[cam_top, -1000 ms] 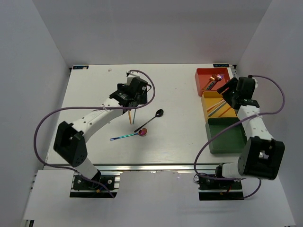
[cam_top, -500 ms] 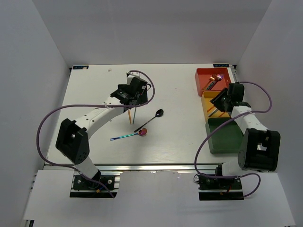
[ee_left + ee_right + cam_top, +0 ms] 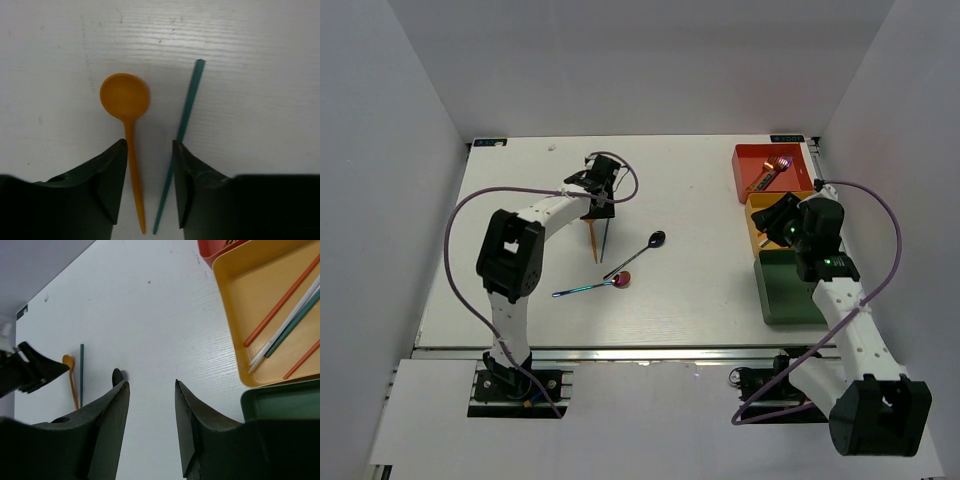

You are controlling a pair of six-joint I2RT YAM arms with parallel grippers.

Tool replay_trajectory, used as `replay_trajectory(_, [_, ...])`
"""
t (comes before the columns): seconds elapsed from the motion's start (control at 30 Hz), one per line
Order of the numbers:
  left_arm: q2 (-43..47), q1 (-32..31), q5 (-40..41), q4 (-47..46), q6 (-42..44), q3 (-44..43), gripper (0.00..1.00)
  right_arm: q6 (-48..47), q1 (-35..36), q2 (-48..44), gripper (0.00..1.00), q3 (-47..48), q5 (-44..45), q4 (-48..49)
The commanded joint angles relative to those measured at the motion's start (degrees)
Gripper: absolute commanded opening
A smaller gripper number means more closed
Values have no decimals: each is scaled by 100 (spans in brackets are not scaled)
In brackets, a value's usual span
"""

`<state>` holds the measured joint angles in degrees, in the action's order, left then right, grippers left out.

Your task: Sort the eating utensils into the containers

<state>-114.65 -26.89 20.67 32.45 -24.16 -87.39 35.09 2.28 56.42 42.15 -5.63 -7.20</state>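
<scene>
An orange spoon and a teal chopstick lie side by side on the white table. My left gripper stands open right over them, a finger on each side of the pair. A black spoon lies just to their right, and an iridescent spoon in front of them. At the right edge stand the red tray, yellow tray and green tray. My right gripper hangs open and empty over the table beside the yellow tray. That tray holds orange, white and teal chopsticks.
The red tray holds an iridescent utensil and an orange-gold one. White walls close in the table on the left, back and right. The left arm's purple cable loops over the table's left part.
The left arm folded its elbow up beside the gripper, and its jaws narrowed around the spoon and chopstick. The right gripper left the trays and swung left and nearer.
</scene>
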Motion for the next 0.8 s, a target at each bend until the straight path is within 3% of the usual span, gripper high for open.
replay_trajectory(0.0, [-197, 88, -475, 51, 113, -278, 49, -178, 35, -289, 47, -154, -307, -62])
replay_trajectory(0.4, [-154, 70, -749, -283, -53, 153, 48, -169, 97, -237, 47, -119, -474, 8])
replay_trajectory(0.6, [416, 70, -177, -300, -185, 267, 70, -204, 114, -202, 47, -119, -483, 17])
replay_trajectory(0.77, [725, -35, -404, -362, -107, 302, 71, -213, 114, -176, 47, -119, -501, 17])
